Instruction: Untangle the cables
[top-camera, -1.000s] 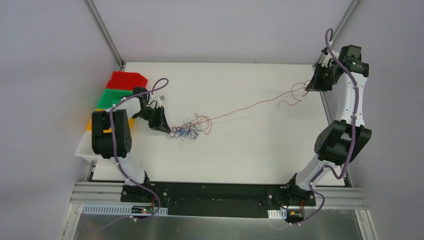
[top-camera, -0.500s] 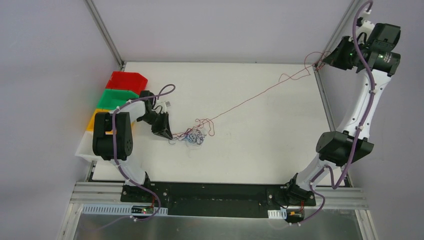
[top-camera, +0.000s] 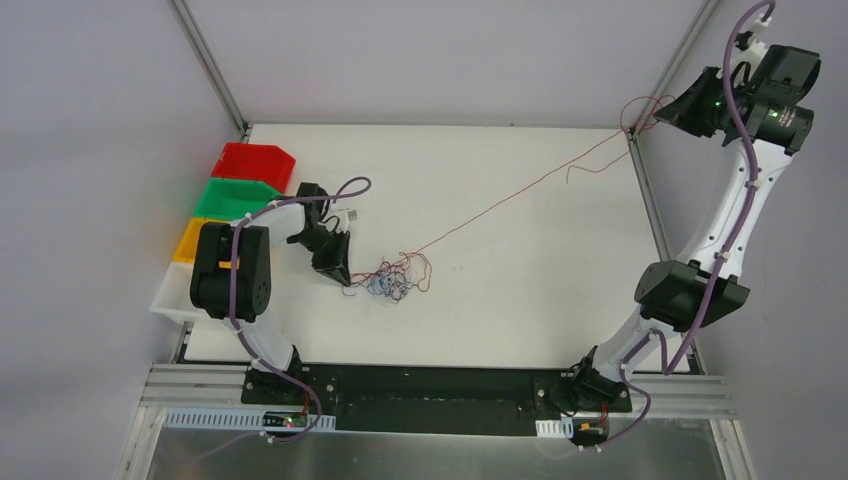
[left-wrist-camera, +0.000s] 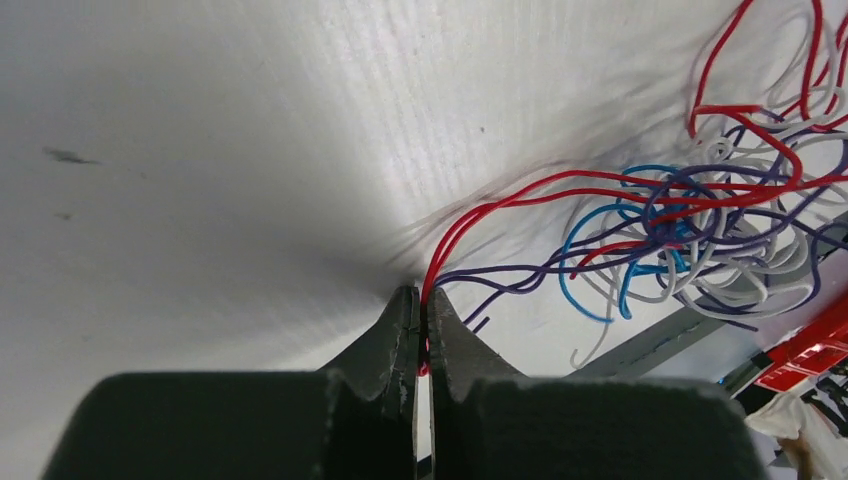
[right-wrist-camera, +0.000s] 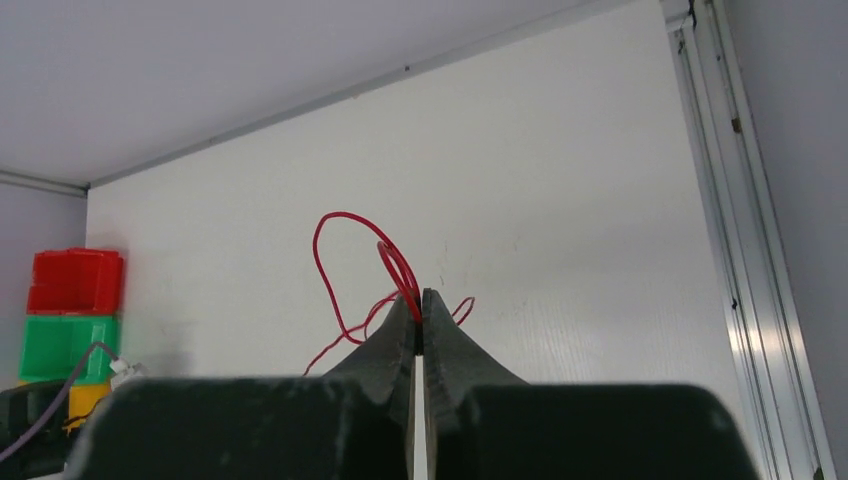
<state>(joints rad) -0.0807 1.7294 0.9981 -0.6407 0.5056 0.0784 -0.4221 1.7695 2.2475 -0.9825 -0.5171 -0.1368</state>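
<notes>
A tangle of thin red, blue, purple and white cables (top-camera: 393, 279) lies on the white table (top-camera: 500, 300) left of centre, also in the left wrist view (left-wrist-camera: 700, 220). My left gripper (top-camera: 344, 276) is at the tangle's left edge, shut on red and purple strands (left-wrist-camera: 421, 300). One long red cable (top-camera: 520, 193) runs taut from the tangle to the far right corner. My right gripper (top-camera: 668, 113) is raised beyond the table's right rail, shut on loops of this red cable (right-wrist-camera: 345, 250).
Red (top-camera: 255, 160), green (top-camera: 232, 196) and yellow (top-camera: 190, 240) bins are stacked at the table's left edge. An aluminium rail (top-camera: 650, 215) runs along the right edge, and frame posts rise at both far corners.
My right gripper rose and moved outward past the right rail, drawing the red cable longer. My left gripper and the tangle slid slightly toward the near edge.
</notes>
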